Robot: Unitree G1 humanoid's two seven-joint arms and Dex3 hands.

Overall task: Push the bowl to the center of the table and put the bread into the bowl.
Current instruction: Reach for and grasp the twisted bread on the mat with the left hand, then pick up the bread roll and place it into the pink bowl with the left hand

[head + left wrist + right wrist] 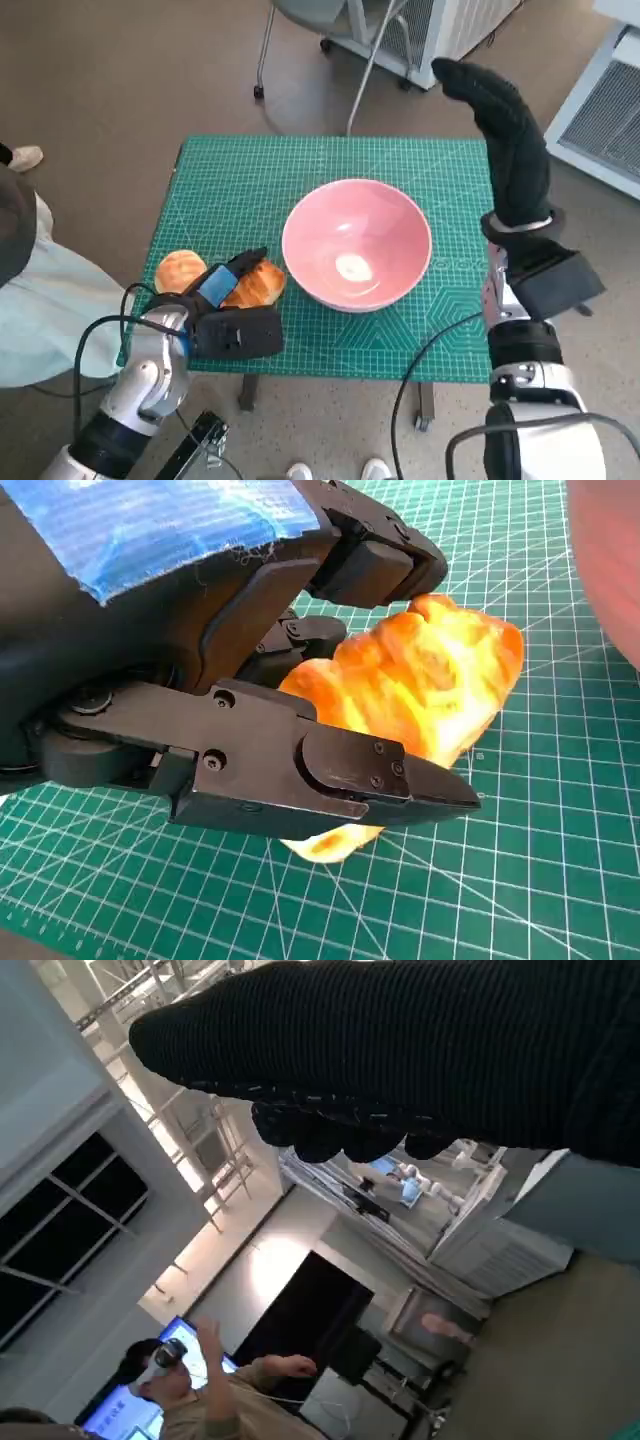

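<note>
Bowl: the pink round bowl [357, 243] is sitting near the middle of the green gridded cutting mat [330, 165] that is covering the worktop; nothing is lying inside it but a pale glint.
Bread: the golden-brown elongated bread piece [257, 284] is lying on the mat just beside the bowl's rim, toward the worktop's near left corner; in the left wrist view [420, 680] it is resting on the mat between the black fingers.
Second bread: a round golden bun [180, 269] is lying beside the first, closer to the worktop's left edge.
Left hand: the black left hand with blue tape on its back [228, 300] is closing around the elongated bread, one finger above it [375, 565] and another pressing along its lower side; it is grasping the bread, which is lying on the mat.
Right hand: the right hand in the black knitted glove [505, 135] is hanging raised over the worktop's far right corner, fingers extended, holding nothing.
In the way: the bowl's rim is standing right next to the bread.
Surroundings: a chair leg with castors [262, 60] and white ribbed equipment [600, 110] are standing on the floor beyond the worktop; a person [190, 1390] is showing in the right wrist view.
</note>
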